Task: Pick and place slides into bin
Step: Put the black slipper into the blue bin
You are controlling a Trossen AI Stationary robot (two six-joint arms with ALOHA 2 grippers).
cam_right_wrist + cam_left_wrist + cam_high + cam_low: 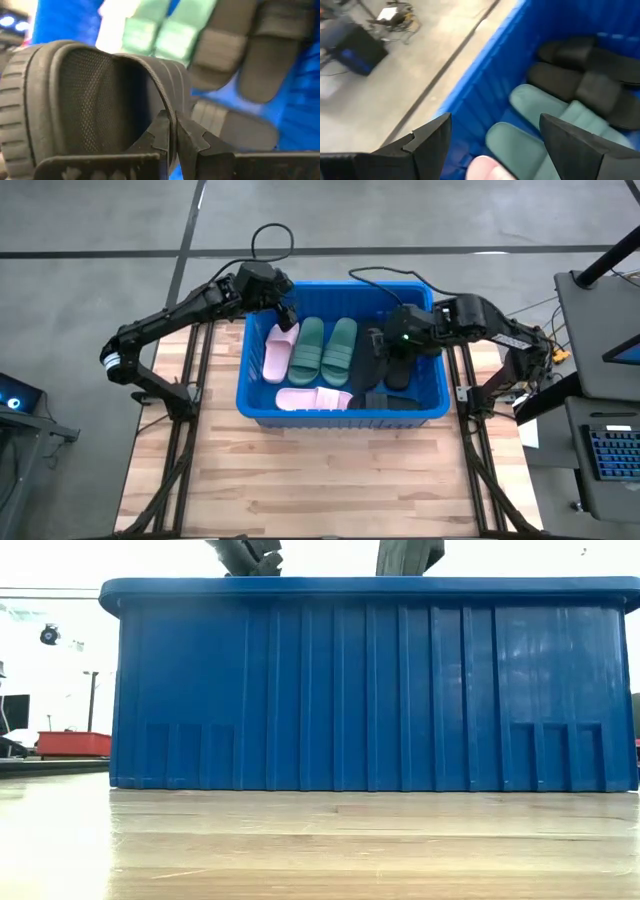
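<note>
Clamped on a black slide's strap [150, 95], our right gripper [392, 340] hangs over the blue bin [255, 405], where pink, green and black slides already lie; our left gripper [283, 308], jaws apart, hovers above a pink slide [278, 350]. We judge release comes next.

Pink, green, black slides [322, 349] inside blue bin [340, 414]
</note>
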